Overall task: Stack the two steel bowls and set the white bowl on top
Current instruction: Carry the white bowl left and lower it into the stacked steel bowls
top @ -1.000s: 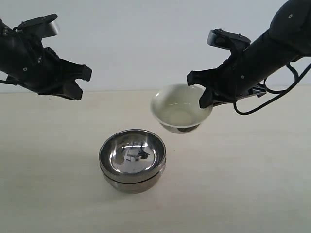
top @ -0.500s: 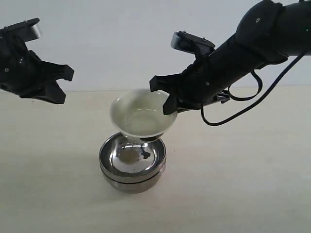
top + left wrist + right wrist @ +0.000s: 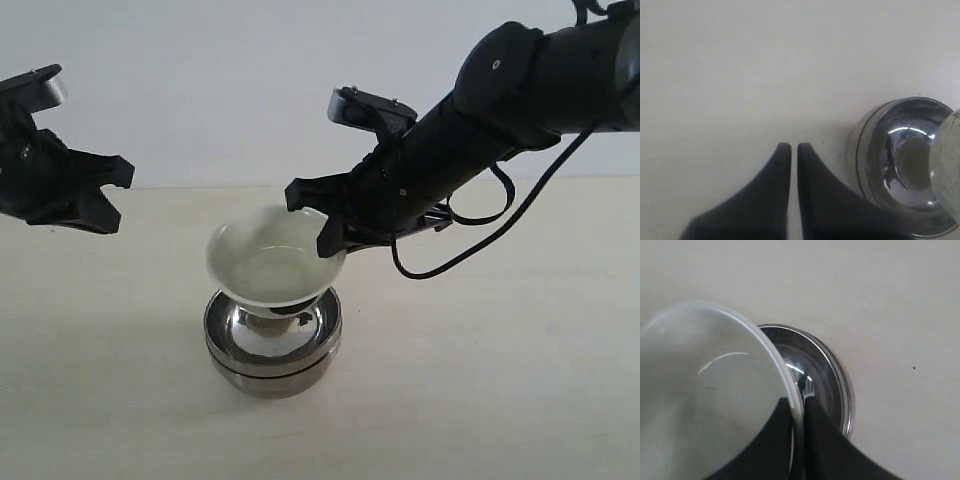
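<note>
The two steel bowls (image 3: pixel 272 352) stand nested, one inside the other, on the table; they also show in the left wrist view as the steel bowls (image 3: pixel 900 165) and in the right wrist view as the steel bowls (image 3: pixel 835 385). The white bowl (image 3: pixel 268 265) hangs just above them, tilted, its dark foot low over the steel rim. My right gripper (image 3: pixel 328 232) is shut on the white bowl's rim (image 3: pixel 790 385), one finger inside and one outside. My left gripper (image 3: pixel 110 205) hovers far left, shut and empty, its fingertips (image 3: pixel 785 150) nearly touching.
The pale table (image 3: pixel 500 400) stretches bare around the stack. A black cable (image 3: pixel 470 245) loops below the right arm. A plain white wall stands behind.
My right arm has carried the white bowl leftward and down, from right of the steel stack to just over it. The left arm has drawn back further left.
</note>
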Tool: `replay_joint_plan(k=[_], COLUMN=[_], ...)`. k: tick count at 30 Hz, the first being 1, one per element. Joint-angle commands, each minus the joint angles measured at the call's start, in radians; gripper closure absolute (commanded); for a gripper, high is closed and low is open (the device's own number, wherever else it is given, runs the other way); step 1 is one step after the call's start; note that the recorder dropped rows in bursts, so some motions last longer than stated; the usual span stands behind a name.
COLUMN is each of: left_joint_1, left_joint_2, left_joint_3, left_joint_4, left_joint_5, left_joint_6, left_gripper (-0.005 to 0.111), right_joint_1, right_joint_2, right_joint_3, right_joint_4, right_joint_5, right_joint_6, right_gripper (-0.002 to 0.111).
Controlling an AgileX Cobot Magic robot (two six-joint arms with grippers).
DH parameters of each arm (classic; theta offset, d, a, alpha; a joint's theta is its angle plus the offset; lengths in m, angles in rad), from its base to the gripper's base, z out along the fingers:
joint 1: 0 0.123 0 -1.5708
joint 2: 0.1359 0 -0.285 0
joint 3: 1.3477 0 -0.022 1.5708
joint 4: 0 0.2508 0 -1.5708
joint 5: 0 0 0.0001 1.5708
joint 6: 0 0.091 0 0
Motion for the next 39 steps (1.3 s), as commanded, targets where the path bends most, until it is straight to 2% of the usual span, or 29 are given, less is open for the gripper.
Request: replay_joint_plan(k=[1, 18, 24, 39], left_joint_1=[0.003, 0.003, 0.003, 0.003], left_joint_2=[-0.012, -0.012, -0.012, -0.012], left_joint_3=[0.004, 0.004, 0.004, 0.004], left_joint_4=[-0.013, -0.028, -0.028, -0.028], left_joint_5=[-0.02, -0.031, -0.029, -0.018], left_joint_6=[0.02, 0.02, 0.02, 0.044], left_gripper=[0.102, 0.102, 0.102, 0.102], right_joint_1=[0.002, 0.004, 0.06, 0.058], right_joint_2=[0.002, 0.002, 0.002, 0.071], right_joint_3=[0.003, 0.003, 0.003, 0.003], right_joint_4=[-0.001, -0.001, 0.001, -0.097], right_joint_5=[-0.009, 0.006, -0.049, -0.053], right_joint_6=[0.001, -0.009, -0.001, 0.034], right_gripper=[0.108, 0.108, 0.108, 0.108])
